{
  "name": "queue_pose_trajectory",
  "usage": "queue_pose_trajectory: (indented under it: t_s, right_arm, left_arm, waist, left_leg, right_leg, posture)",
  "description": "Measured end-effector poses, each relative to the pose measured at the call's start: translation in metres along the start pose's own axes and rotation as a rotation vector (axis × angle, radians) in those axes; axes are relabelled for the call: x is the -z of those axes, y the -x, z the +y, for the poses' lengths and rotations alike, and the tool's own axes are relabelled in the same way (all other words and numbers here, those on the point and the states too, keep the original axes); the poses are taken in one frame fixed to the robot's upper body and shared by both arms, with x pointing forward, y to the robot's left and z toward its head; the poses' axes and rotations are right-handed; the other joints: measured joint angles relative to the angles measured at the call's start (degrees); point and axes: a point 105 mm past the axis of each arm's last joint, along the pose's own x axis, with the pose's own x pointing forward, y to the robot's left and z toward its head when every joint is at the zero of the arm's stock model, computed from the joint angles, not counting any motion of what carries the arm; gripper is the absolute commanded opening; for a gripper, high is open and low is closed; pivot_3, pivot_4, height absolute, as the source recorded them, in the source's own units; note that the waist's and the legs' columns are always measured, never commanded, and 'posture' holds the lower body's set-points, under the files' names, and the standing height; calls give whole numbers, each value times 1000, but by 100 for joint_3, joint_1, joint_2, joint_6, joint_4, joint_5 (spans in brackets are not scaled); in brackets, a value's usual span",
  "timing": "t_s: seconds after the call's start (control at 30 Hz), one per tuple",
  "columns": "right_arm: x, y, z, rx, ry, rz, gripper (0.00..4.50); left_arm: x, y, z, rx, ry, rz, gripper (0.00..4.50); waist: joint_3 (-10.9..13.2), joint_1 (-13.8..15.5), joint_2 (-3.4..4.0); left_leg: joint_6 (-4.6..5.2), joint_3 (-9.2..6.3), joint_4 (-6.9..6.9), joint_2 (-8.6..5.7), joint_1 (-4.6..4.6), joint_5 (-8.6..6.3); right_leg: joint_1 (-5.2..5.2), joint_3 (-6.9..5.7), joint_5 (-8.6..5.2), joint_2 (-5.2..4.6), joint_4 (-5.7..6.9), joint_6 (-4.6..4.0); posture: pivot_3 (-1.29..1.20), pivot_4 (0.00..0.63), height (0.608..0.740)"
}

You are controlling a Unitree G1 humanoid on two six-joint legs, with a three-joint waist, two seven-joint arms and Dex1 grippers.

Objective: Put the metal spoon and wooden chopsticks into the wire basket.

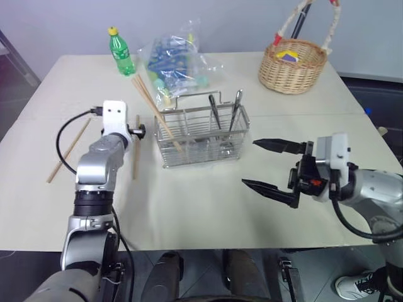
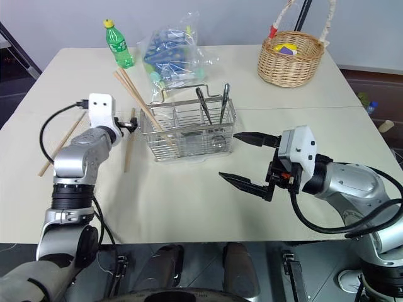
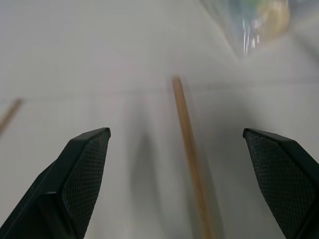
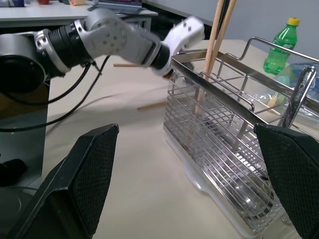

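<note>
One chopstick [image 1: 68,151] lies at the table's [image 1: 201,207] left edge. Next, the left gripper [image 3: 184,174] hangs spread wide above another chopstick [image 3: 192,159]. The wire basket [image 1: 201,135] in the middle holds two leaning chopsticks [image 1: 151,104] and spoons [image 1: 236,104]. The right gripper [image 1: 271,167] hovers beside it, spread and empty.

Silver arms, black claws, white wrists
</note>
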Motion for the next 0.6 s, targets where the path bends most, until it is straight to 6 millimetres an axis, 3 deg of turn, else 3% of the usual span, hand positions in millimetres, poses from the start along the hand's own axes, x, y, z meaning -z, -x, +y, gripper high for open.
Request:
queue_pose_trajectory:
  t_s: [0.13, 0.6]
  right_arm:
    - [0, 0, 0, -3, -9, -4, 4451]
    - [-6, 1, -4, 8, -14, -7, 4451]
  left_arm:
    - [16, -5, -9, 16, -7, 68, 4500]
    - [17, 3, -9, -63, 71, 218, 4500]
  waist:
    - [0, 2, 0]
    - [-3, -19, 0]
  left_leg:
    - [0, 0, 0, 0, 0, 0]
    - [0, 1, -1, 0, 24, 0]
  right_leg:
    - [0, 0, 0, 0, 0, 0]
    - [19, 1, 0, -1, 5, 1]
  posture:
    - [0, 150, 740]
    - [0, 150, 740]
